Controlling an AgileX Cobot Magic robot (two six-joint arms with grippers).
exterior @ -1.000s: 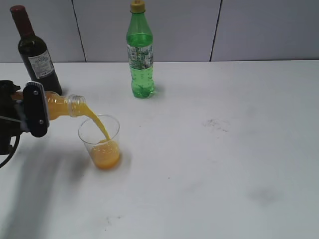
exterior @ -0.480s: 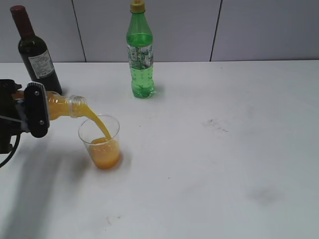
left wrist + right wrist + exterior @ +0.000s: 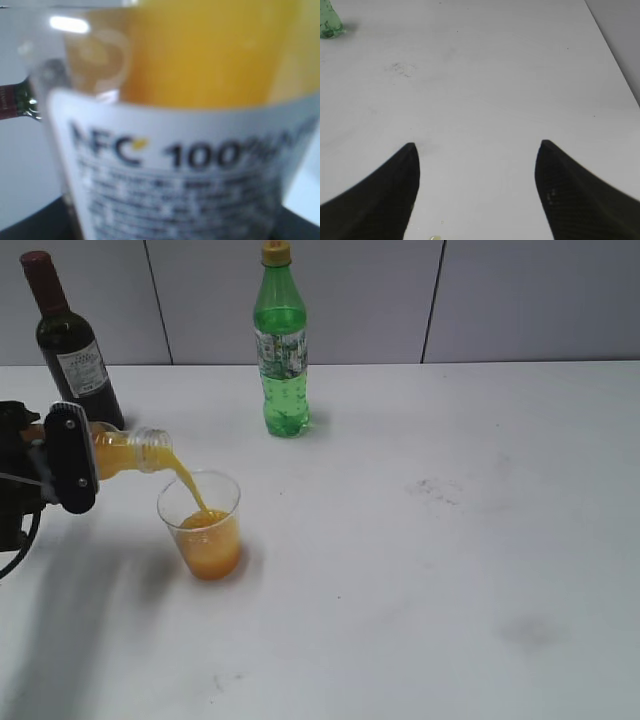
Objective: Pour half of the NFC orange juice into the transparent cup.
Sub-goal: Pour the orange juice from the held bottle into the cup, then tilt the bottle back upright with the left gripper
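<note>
Juice bottle (image 3: 128,453) lies nearly level in my left tool (image 3: 68,472), mouth pointing right and tipped a little down over the cup (image 3: 201,525). I see the tool clenched around the bottle's body, at the left edge of the exterior view. An orange stream (image 3: 188,490) runs from the mouth into the cup, which stands upright on the desk (image 3: 420,570) and is filled to about half with juice. My left wrist view is almost all bottle: blurred white label (image 3: 175,170) reading "NFC 100%" below, orange liquid above.

Behind the tool stands a dark wine bottle (image 3: 72,345), upright near the back wall. A green soda bottle (image 3: 283,345) stands further right, well apart from the cup.

My right tool (image 3: 477,190) is released, its two dark fingers (image 3: 385,200) spread wide over bare desk, holding nothing. It does not show in the exterior view.
</note>
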